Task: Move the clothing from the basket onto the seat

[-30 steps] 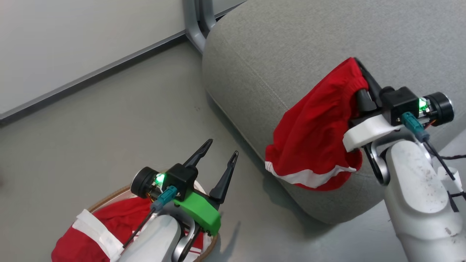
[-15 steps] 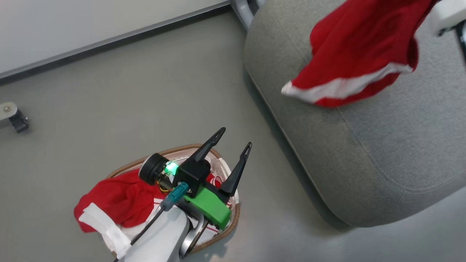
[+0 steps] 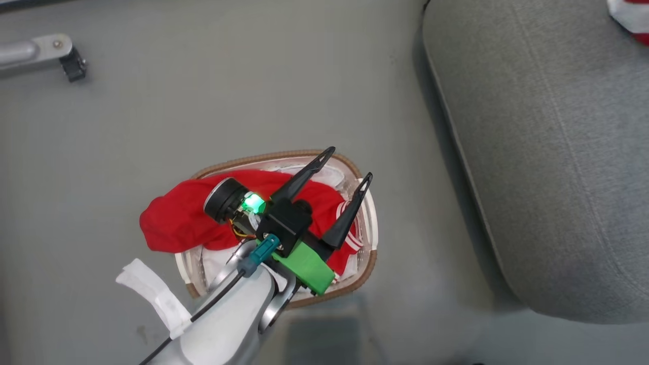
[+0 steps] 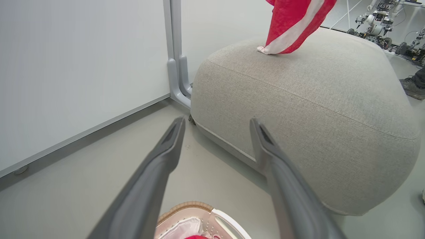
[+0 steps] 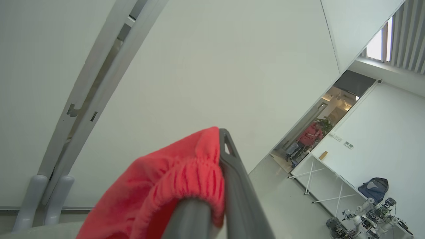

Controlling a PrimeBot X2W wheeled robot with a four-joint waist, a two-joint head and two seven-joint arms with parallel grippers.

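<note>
Well, our left fingers point(image 3: 349, 213) hang open over soft, light red clothes point(image 3: 177, 223) in the basket point(image 3: 372, 263), lower centre; grab a bunched fold. Our right fingers point(image 5: 235, 186) pinch another red garment point(image 5: 159, 186) by its waistband, probably above the seat point(image 3: 547, 152).

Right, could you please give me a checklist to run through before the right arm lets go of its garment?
1. Jaws of the right gripper shut on the held garment: ok.
2. The held garment hangs over the seat, corner touching its top: ok.
3. Jaws of the left gripper open and empty: ok.
4. The left gripper over the basket: ok.
5. The second garment wholly inside the basket: not ok, it spills over the rim.
</note>
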